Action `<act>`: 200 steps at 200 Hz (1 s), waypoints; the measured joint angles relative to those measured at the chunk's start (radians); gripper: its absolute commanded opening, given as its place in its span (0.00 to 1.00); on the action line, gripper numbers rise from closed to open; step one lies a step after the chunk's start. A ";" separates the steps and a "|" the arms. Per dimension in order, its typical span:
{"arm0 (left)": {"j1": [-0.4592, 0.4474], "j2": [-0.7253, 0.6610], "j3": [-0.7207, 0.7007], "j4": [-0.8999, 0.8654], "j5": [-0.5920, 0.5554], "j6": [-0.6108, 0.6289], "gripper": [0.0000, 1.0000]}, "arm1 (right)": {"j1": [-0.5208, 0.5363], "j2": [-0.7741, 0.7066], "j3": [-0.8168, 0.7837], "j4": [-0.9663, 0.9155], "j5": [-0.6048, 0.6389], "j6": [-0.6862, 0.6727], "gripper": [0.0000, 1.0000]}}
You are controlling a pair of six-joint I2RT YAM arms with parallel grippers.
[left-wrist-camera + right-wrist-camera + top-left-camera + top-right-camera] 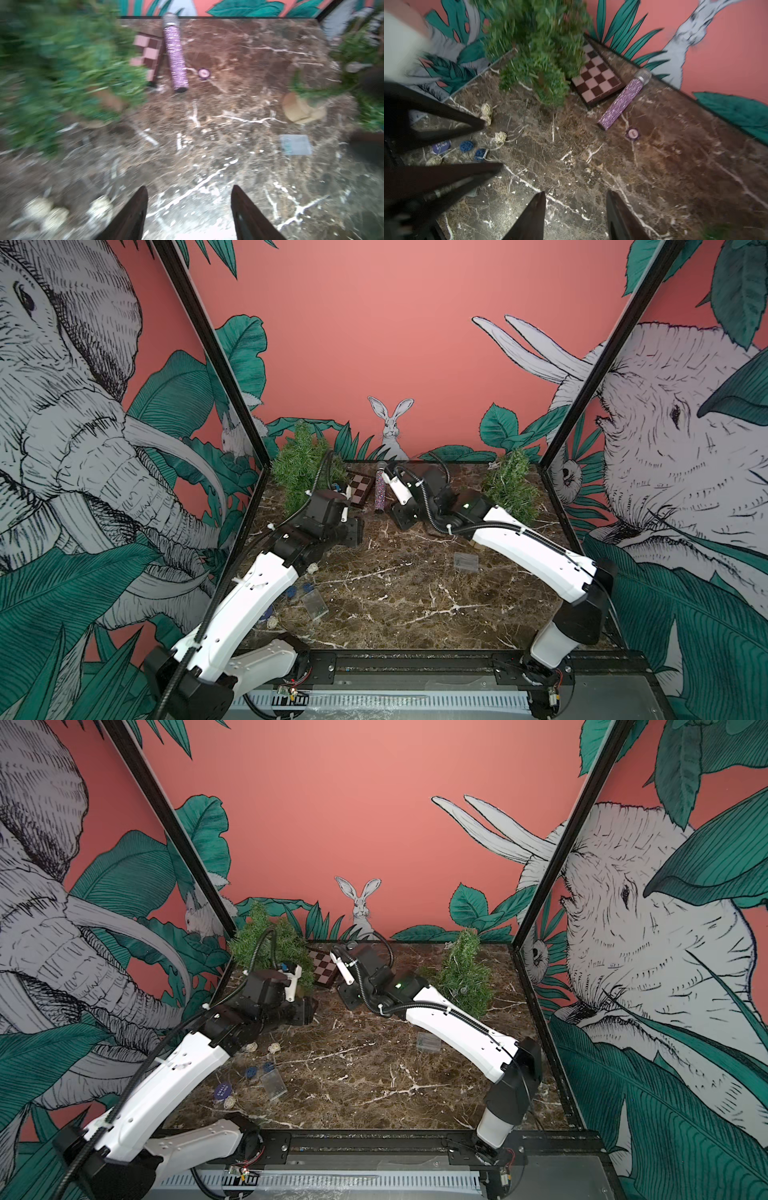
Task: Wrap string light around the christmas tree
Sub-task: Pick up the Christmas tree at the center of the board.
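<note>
The string light (500, 137), a thin cord with cream and blue woven balls, lies loose on the marble near the left arm; its balls (274, 1048) also show in a top view. One green christmas tree (299, 464) stands at the back left, another tree (513, 485) at the back right. My left gripper (189, 191) hovers open over bare marble, with some balls (99, 205) beside it. My right gripper (576, 194) is open too, nothing between its fingers, facing the left tree (537, 52).
A checkered box (358, 487) leans by the left tree, with a purple glitter microphone (379, 493) and a purple chip (632, 134) next to it. Clear plastic boxes (466, 561) (313, 605) lie on the marble. A "small blind" chip (222, 1091) sits near the balls.
</note>
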 measured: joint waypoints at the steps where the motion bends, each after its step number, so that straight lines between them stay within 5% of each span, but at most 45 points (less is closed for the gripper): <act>1: 0.004 -0.003 0.000 -0.003 -0.001 0.000 0.65 | 0.000 0.001 -0.005 0.000 0.000 0.002 0.49; 32: 0.131 -0.074 0.003 -0.074 -0.030 0.028 0.66 | 0.001 0.053 -0.203 0.013 0.056 0.027 0.48; 91: 0.266 -0.058 0.082 -0.128 -0.030 0.075 0.67 | -0.053 0.145 -0.299 -0.049 0.162 -0.055 0.41; 200: 0.364 -0.058 0.116 -0.117 -0.028 0.092 0.70 | -0.162 0.085 -0.471 -0.252 0.269 -0.001 0.39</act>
